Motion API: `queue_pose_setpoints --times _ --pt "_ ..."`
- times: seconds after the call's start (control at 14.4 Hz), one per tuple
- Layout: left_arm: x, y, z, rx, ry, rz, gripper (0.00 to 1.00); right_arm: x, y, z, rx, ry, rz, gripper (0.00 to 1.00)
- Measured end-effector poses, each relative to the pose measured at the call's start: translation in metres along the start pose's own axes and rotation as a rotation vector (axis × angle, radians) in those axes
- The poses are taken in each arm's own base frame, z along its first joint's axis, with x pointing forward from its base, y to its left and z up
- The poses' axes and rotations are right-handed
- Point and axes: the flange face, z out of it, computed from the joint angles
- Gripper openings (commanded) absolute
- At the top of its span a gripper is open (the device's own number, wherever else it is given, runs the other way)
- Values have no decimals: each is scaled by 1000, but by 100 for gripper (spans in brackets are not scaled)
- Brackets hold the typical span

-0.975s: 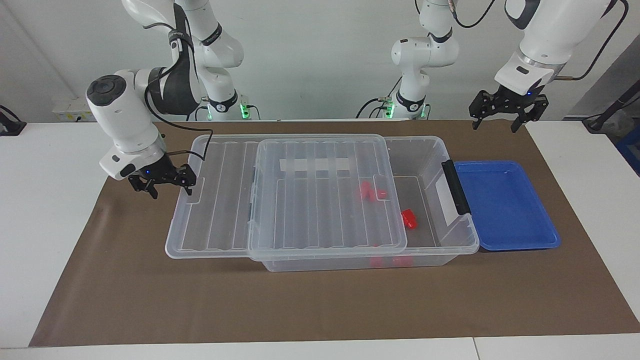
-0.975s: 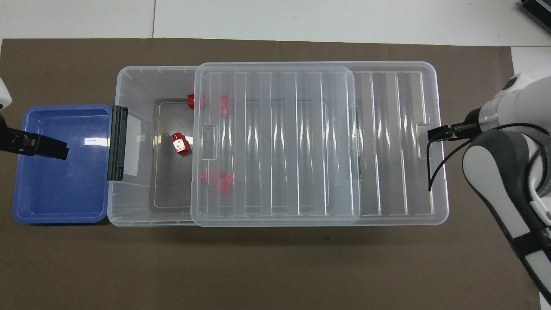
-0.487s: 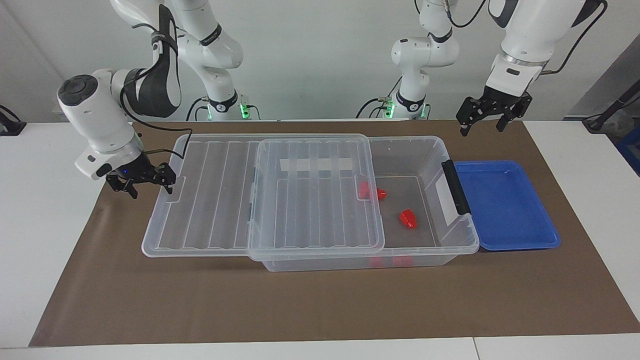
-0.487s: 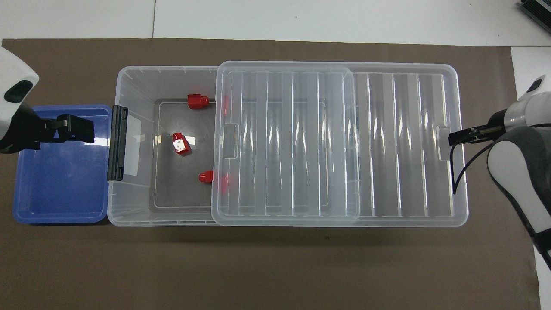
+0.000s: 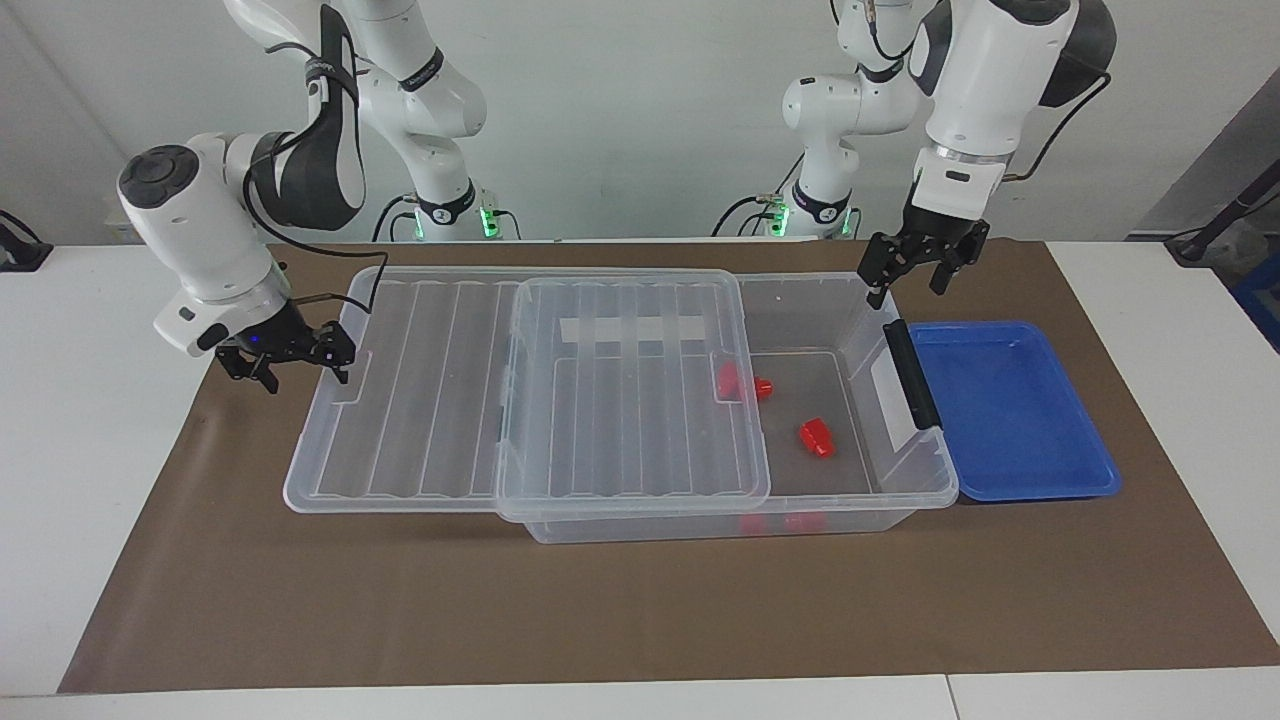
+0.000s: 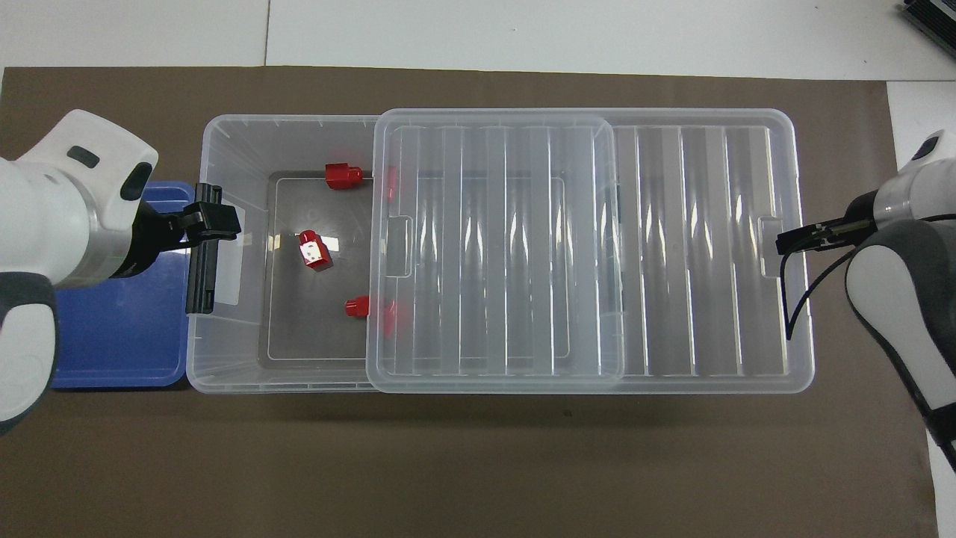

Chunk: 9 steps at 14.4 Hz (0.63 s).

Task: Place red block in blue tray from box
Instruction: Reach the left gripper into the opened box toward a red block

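The box (image 5: pixel 850 290) (image 6: pixel 231 149) stands mid-table, its ribbed lid (image 5: pixel 400 400) (image 6: pixel 672 246) slid partway off toward the right arm's end. On the uncovered floor lies the red block (image 5: pixel 817 437) (image 6: pixel 314 250). The blue tray (image 5: pixel 1010 410) (image 6: pixel 112 336) sits against the box's clip end and holds nothing. My left gripper (image 5: pixel 903 285) (image 6: pixel 216 222) hangs open over the box's black clip (image 5: pixel 912 375). Open too, my right gripper (image 5: pixel 295 370) (image 6: pixel 795 239) sits at the lid's end tab, with nothing visibly clamped.
Two more red pieces (image 6: pixel 343 175) (image 6: pixel 358 306) lie half under the lid's edge inside the box. A brown mat (image 5: pixel 600 610) covers the table under everything. The overhanging lid takes up the mat toward the right arm's end.
The lid slid further toward the right arm's end with the right gripper, then stopped. The left gripper swung from above the tray's end to over the box's black clip.
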Motion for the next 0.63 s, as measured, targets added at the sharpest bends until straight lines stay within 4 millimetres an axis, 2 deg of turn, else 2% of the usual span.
queue_pose_setpoints --times 0.35,0.63 --pt "-23 49 46 -25 7 -42 100 -16 -30 -53 -11 -5 4 97" --pt "-12 56 92 6 8 -14 100 -23 -53 -95 -16 -15 112 97"
